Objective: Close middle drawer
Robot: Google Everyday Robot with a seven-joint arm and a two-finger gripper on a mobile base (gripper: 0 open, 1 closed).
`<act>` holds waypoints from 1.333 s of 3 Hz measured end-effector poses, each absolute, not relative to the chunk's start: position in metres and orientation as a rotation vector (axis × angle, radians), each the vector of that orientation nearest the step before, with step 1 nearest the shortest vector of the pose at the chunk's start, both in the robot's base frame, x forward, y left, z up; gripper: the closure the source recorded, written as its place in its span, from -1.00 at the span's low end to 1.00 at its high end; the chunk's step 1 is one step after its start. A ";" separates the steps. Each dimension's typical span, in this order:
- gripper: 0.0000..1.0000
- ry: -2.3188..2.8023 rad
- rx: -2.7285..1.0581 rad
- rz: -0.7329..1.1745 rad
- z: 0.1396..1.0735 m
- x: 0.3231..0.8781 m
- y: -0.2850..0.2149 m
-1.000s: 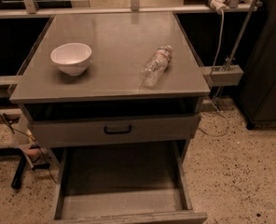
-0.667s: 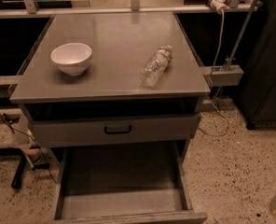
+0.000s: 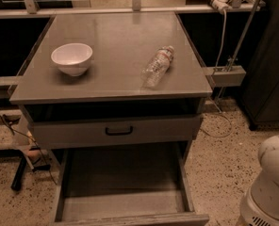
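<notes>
- At lower right, beside the cabinet (image 3: 106, 91), a white rounded arm segment (image 3: 273, 182) enters the frame. It is probably a joint of the robot's arm, though too little of it shows to be sure.
- Gripper: no part of it shows. It lies outside the frame, and it is shut, but whether it is grasping anything thin cannot be told.
- Middle drawer (image 3: 125, 173): at bottom centre, pulled far out of the cabinet toward the camera. Its deep plain tray holds nothing, and its low front runs along the bottom edge of the frame, where the handle is cut off.
- Relation: the drawer lies to the frame's left of the arm segment. Its right front corner is near the segment but apart from it, and nothing touches the drawer.
- Placement, as a judgement: an arm standing off at the drawer's right front corner leaves the line of travel open. Closing calls for a push on the low front, straight back into the cabinet, so the gripper has to come round in front of it.
- Top drawer (image 3: 83, 134): its taller front carries a black loop handle (image 3: 119, 131) and overhangs the rear of the tray. A push should therefore stay low.
- White bowl (image 3: 72, 58) and plastic bottle (image 3: 158, 66): both are on the cabinet top, well apart from the drawer. The bottle lies on its side, and neither has a part in the task.
</notes>
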State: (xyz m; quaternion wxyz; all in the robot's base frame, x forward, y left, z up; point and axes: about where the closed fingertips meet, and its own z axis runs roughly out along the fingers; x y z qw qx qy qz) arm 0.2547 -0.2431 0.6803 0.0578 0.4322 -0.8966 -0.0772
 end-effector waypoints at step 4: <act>1.00 -2.695 1.195 -0.628 0.540 0.282 -0.151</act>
